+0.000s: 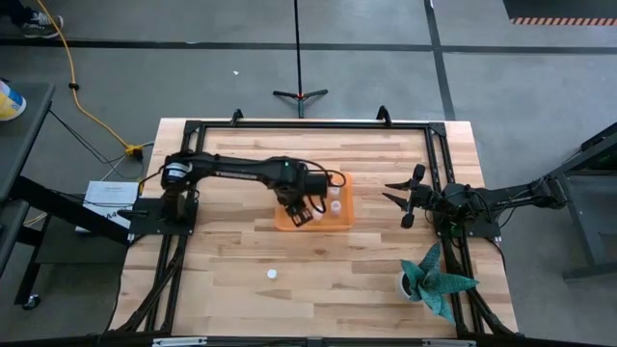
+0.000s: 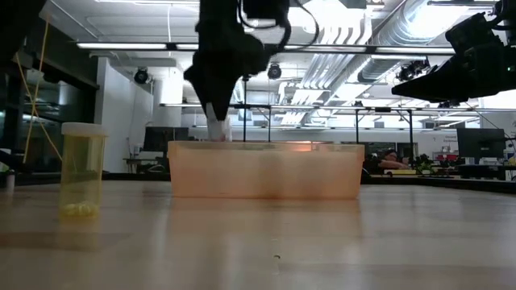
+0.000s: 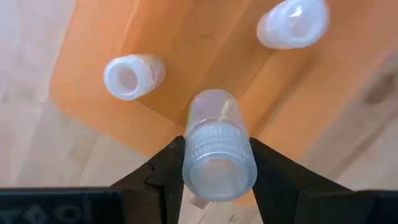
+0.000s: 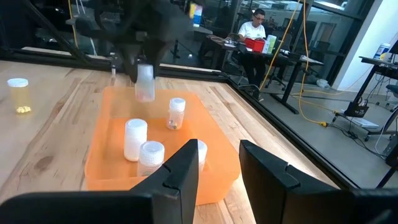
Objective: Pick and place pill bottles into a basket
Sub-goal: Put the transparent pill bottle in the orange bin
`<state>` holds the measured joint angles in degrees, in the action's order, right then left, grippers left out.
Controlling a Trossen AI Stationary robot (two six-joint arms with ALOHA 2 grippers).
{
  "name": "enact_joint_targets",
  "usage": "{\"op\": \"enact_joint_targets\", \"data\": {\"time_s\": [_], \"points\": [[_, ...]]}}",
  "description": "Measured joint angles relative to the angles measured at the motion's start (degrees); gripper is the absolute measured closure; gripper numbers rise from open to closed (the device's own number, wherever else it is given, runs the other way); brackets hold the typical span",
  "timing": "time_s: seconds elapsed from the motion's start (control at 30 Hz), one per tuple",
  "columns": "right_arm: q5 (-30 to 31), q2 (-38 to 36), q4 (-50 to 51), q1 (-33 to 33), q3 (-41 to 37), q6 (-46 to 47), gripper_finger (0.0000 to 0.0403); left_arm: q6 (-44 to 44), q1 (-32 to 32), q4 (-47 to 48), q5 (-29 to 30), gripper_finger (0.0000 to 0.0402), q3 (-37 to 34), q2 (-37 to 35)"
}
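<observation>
The orange basket (image 1: 339,185) stands mid-table; it also shows in the low view (image 2: 266,171) and the right wrist view (image 4: 112,146). Several white-capped pill bottles stand in it, e.g. (image 4: 135,138), (image 4: 176,112), (image 3: 130,76). My left gripper (image 3: 216,148) is over the basket's near left part (image 1: 299,214), shut on a clear pill bottle (image 4: 144,82). My right gripper (image 4: 217,163) is open and empty to the right of the basket (image 1: 400,196). A yellowish bottle (image 2: 81,171) stands alone on the table near the front (image 1: 272,275). My left gripper pinches the bottle's ribbed cap (image 3: 217,165) between its two fingers (image 3: 163,174), one on each side. The fingers come from above, pointing down. The bottle hangs upright below them, cap up, clear above the basket floor (image 2: 216,125).
A teal leafy plant in a white pot (image 1: 436,280) sits at the near right. Black frame rails (image 1: 443,164) run along the table's sides and far edge. Bare wood lies in front of the basket (image 1: 318,270). A person sits in the room beyond (image 4: 254,28).
</observation>
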<state>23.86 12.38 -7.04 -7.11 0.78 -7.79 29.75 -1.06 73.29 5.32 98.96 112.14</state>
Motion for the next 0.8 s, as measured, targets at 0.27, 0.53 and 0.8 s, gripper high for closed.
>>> {"op": "enact_joint_targets", "data": {"time_s": [0.27, 0.53, 0.8], "points": [[-0.18, 0.09, 0.19, 0.00, 0.00, -0.08, 0.0295, -4.15, -1.72, -2.69, -4.59, 0.0225, -0.62, 5.48], [-0.20, 0.26, 0.17, 0.00, 0.00, -0.04, 0.0295, -7.00, -1.55, -4.03, -5.38, 0.0205, -0.61, 6.86], [-0.20, 0.39, -0.02, 0.01, 0.00, -0.07, 0.0295, -7.68, -1.54, -4.72, -6.52, 0.0207, -0.59, 8.50]]}}
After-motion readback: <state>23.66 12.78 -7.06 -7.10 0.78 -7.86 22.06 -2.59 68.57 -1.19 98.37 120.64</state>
